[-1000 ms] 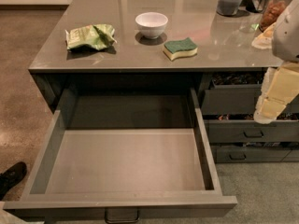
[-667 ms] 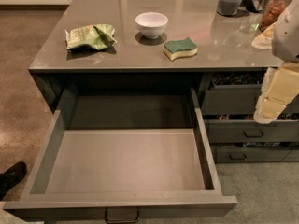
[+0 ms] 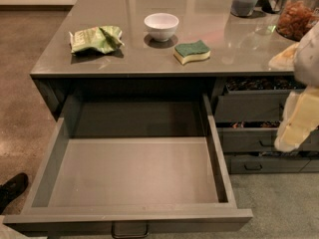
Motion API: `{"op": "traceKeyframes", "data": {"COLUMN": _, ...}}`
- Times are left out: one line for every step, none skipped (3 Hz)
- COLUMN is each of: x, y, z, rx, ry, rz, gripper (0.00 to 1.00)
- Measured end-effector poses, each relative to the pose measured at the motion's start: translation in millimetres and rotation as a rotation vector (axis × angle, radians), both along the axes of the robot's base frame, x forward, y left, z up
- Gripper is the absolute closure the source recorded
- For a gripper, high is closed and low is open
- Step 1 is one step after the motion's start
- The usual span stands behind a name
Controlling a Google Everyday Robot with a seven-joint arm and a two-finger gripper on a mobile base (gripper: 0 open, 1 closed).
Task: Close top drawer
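Observation:
The top drawer (image 3: pixel 134 171) is wide, grey and bare inside. It stands pulled far out from under the grey counter (image 3: pixel 164 61) toward the camera. Its flat front runs along the bottom of the view, with a small dark loop handle (image 3: pixel 129 230) at its middle. My gripper (image 3: pixel 297 121) shows as a cream and white shape at the right edge, in front of the narrower drawers, to the right of the open drawer and apart from it.
On the counter lie a green packet (image 3: pixel 94 39), a white bowl (image 3: pixel 161 25) and a green-and-yellow sponge (image 3: pixel 192 51). Jars (image 3: pixel 296 14) stand at the back right. Narrower grey drawers (image 3: pixel 249 108) at the right are slightly open. A black shoe (image 3: pixel 11 189) is at the lower left.

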State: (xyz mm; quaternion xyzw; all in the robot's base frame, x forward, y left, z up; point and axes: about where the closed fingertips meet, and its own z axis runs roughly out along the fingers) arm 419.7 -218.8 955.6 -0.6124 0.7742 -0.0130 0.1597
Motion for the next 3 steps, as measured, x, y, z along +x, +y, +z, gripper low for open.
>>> {"op": "traceKeyframes", "data": {"x": -23, "y": -3, "z": -39, "rx": 0.035, "ry": 0.066, "rz": -0.002, "gripper": 0.00}}
{"op": "traceKeyframes", "data": {"x": -53, "y": 2, "z": -81, "rx": 0.086, "ry": 0.106, "rz": 0.023, "gripper": 0.00}}
{"op": "traceKeyframes", "data": {"x": -102, "y": 6, "z": -143, "rx": 0.160, "ry": 0.138, "rz": 0.061, "gripper": 0.00}}
